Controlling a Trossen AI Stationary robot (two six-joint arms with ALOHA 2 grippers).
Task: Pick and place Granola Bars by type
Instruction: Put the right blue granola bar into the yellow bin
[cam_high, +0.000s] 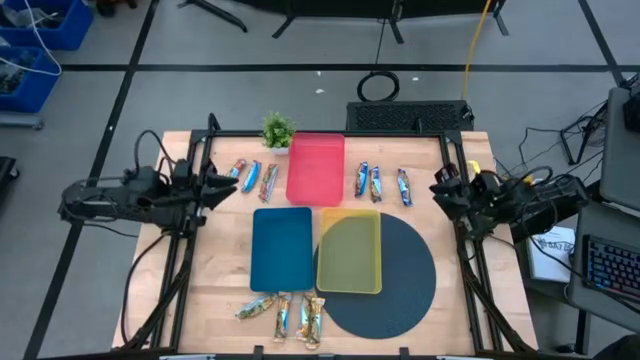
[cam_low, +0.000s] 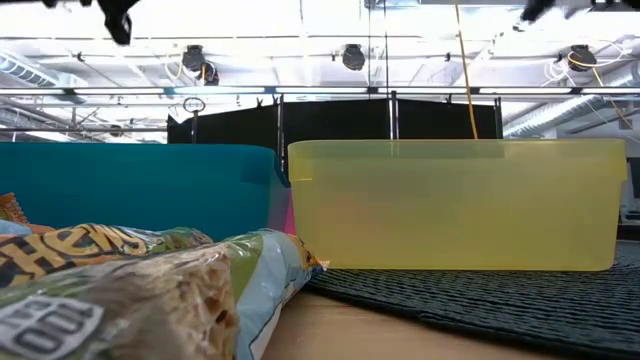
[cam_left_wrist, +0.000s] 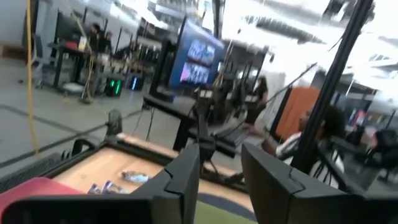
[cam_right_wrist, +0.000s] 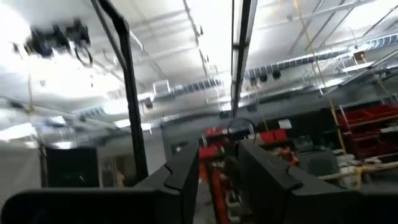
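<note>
Left gripper (cam_high: 228, 183) raised at the counter's (cam_high: 220, 290) left edge, fingers slightly apart, holding nothing. Right gripper (cam_high: 440, 188) raised at the right edge, likewise. Granola Bars (cam_high: 254, 177) lie in threes: far-left, far-right; four at the near edge.

On my desk (cam_high: 220, 270) a red tray (cam_high: 315, 168) sits beside a small potted plant (cam_high: 278, 129). Nearer the front, a blue tray (cam_high: 282, 248) and yellow tray (cam_high: 349, 252) lie side by side, the yellow one on a dark round mat (cam_high: 405, 285).

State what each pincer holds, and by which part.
Nothing. The left pincer and the right pincer are both open and empty, at the table's side edges.
</note>
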